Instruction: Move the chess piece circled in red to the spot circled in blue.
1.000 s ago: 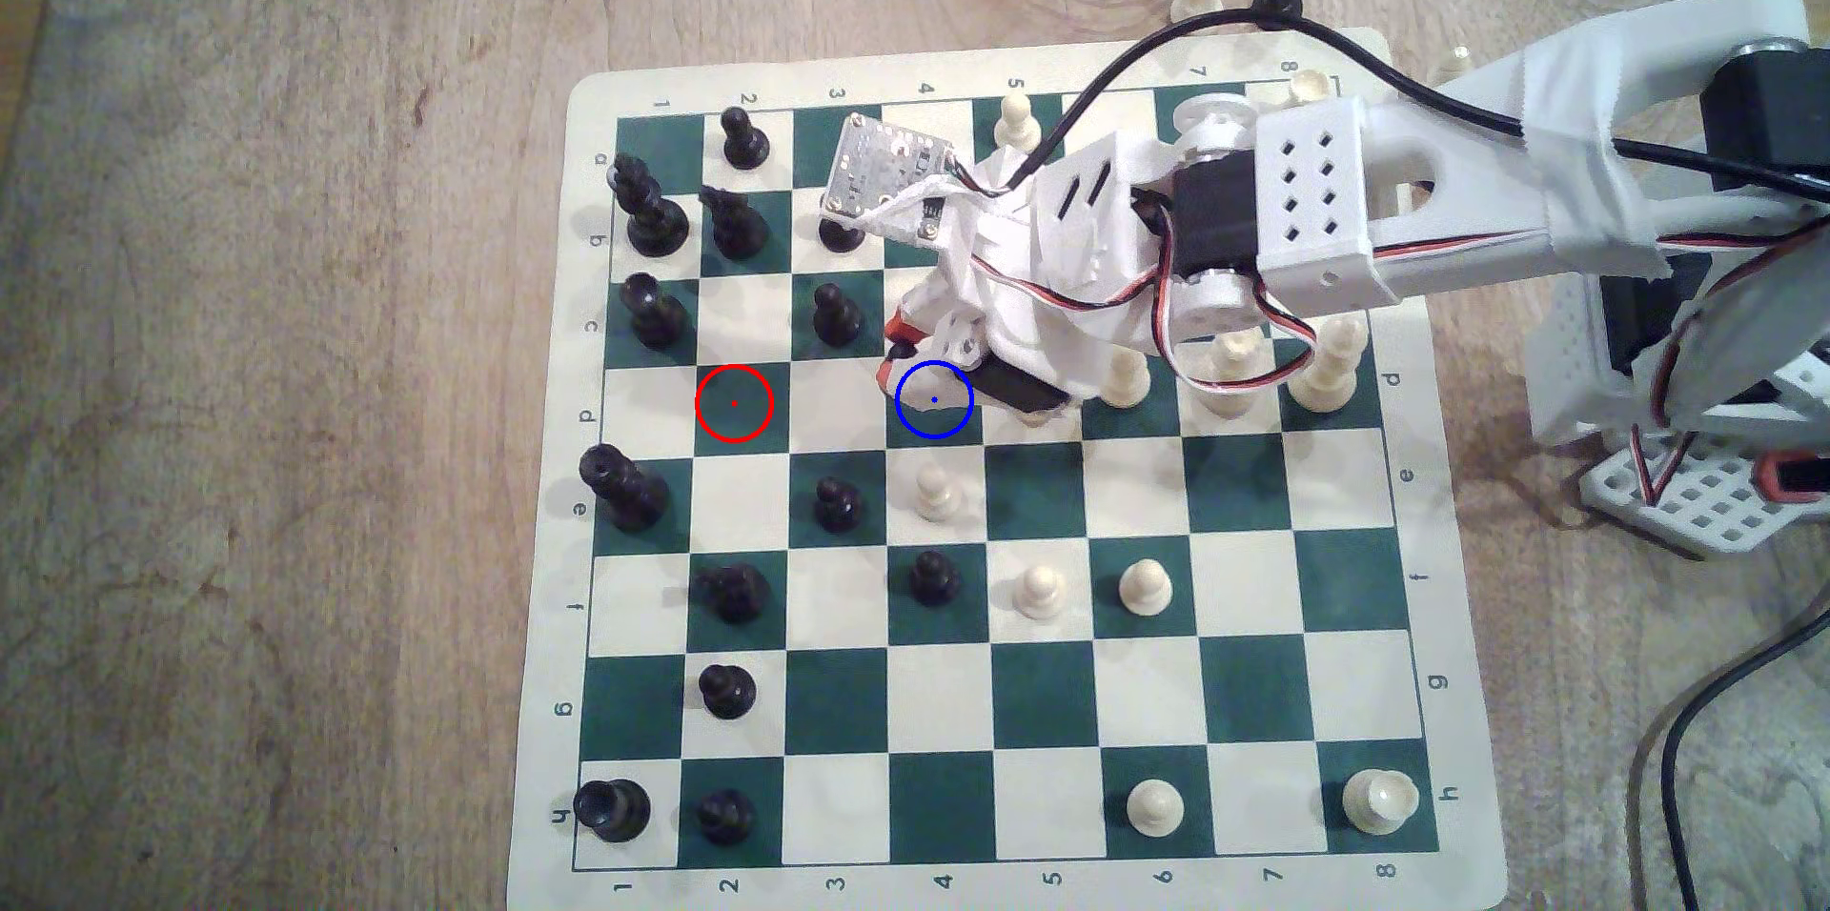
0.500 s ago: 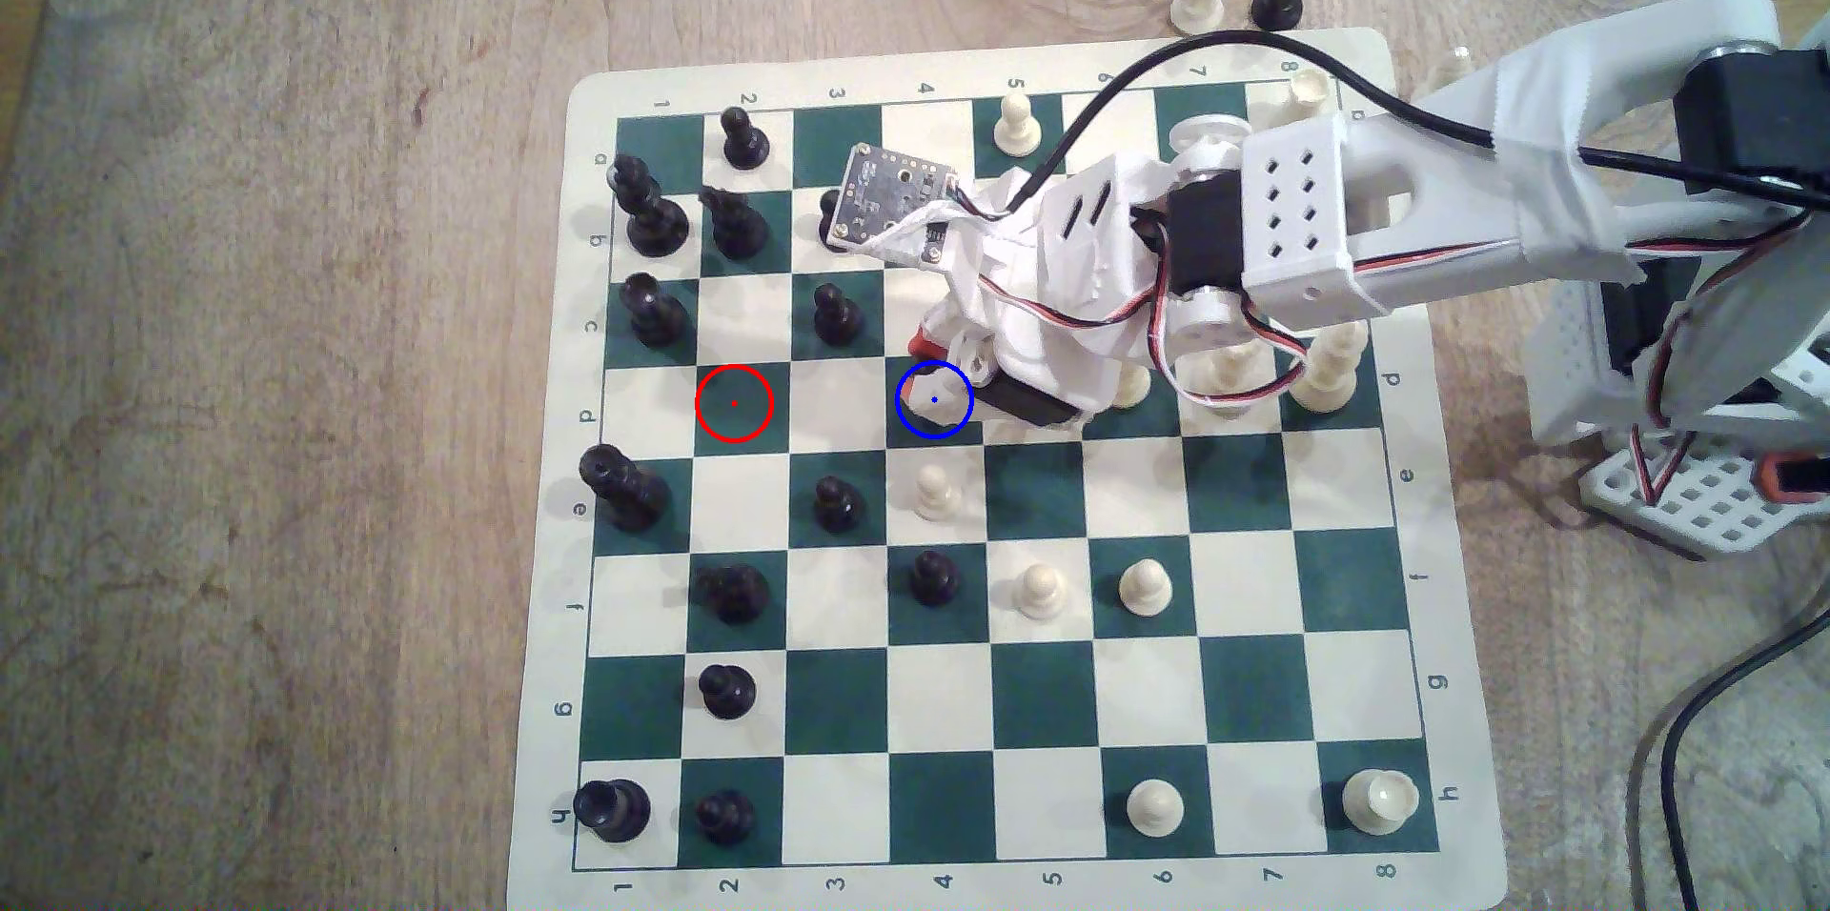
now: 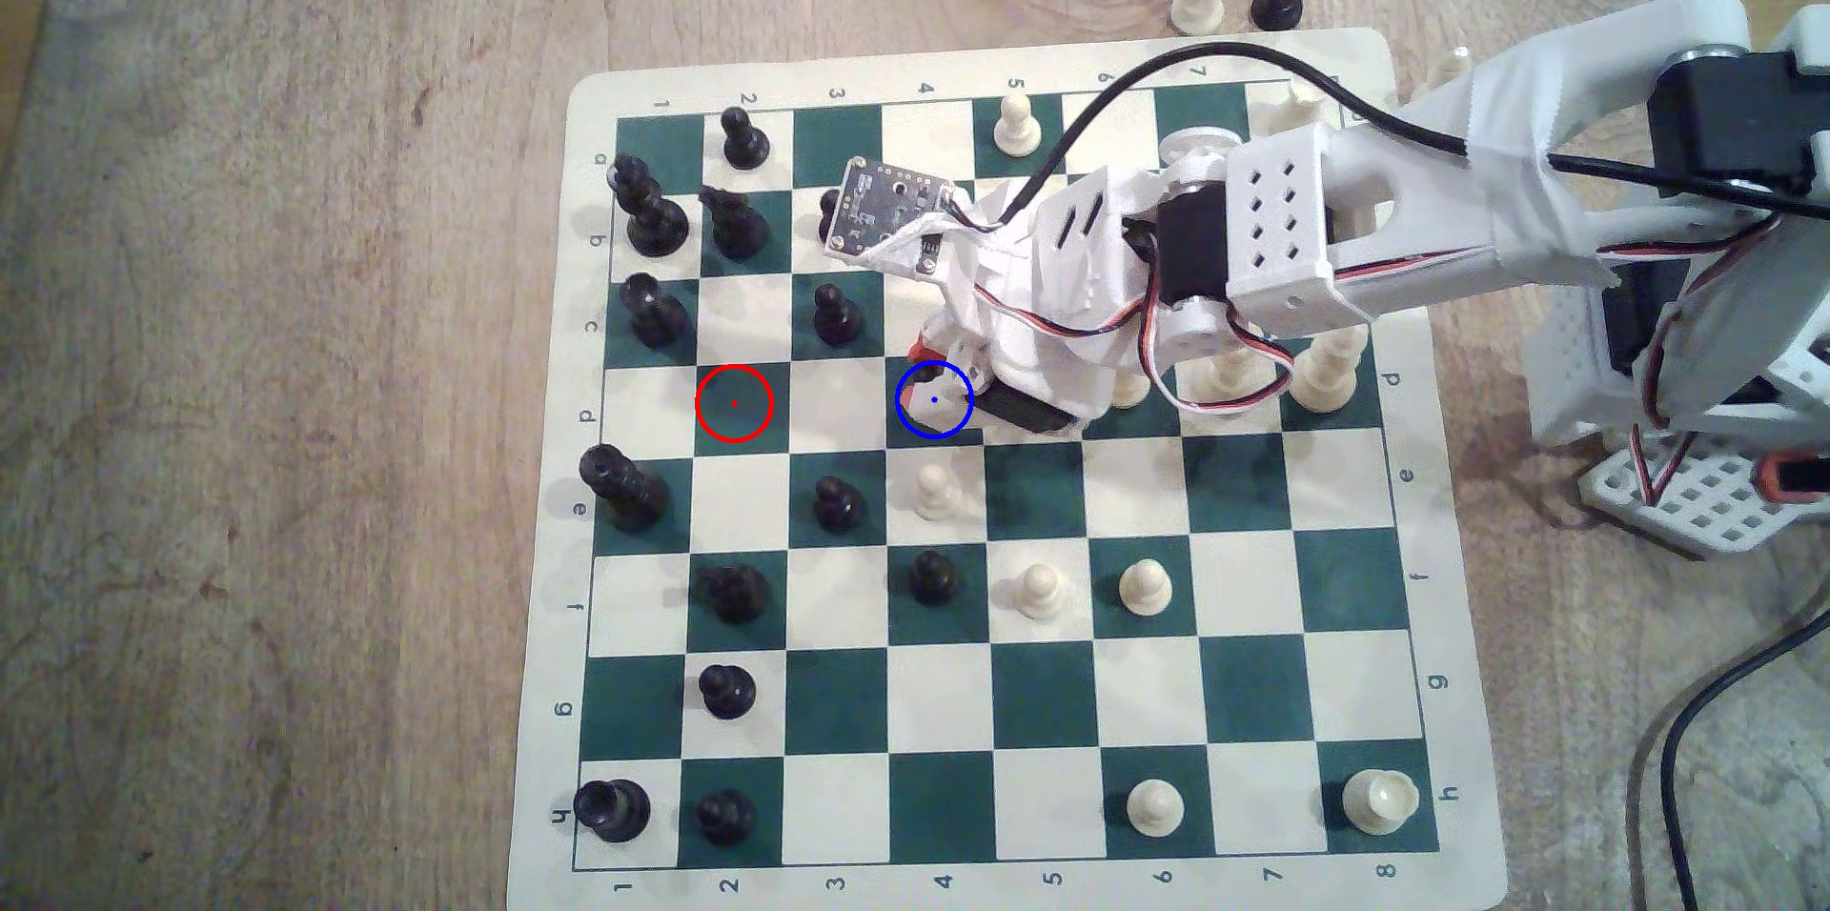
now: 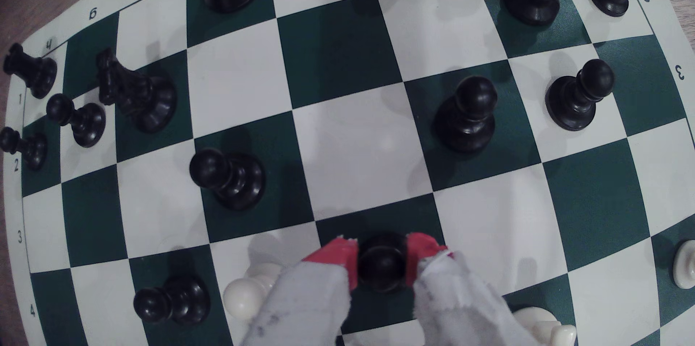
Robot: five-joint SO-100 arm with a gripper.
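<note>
- The green-and-cream vinyl chessboard lies flat on a pale wooden table.
- A thin red ring marks a bare dark green square of that board, toward the exterior view's left.
- Two squares to the exterior view's right of the red ring, a thin blue ring with a centre dot, the spot, marks another dark green square.
- The small glossy black pawn with a round head stands over the blue-ringed square.
- The white, tape-wrapped gripper with red fingertip pads is clamped on that pawn, one pad on each side of it.
- A cream-white pawn stands one square from the blue ring, on the side toward the exterior view's bottom edge.
</note>
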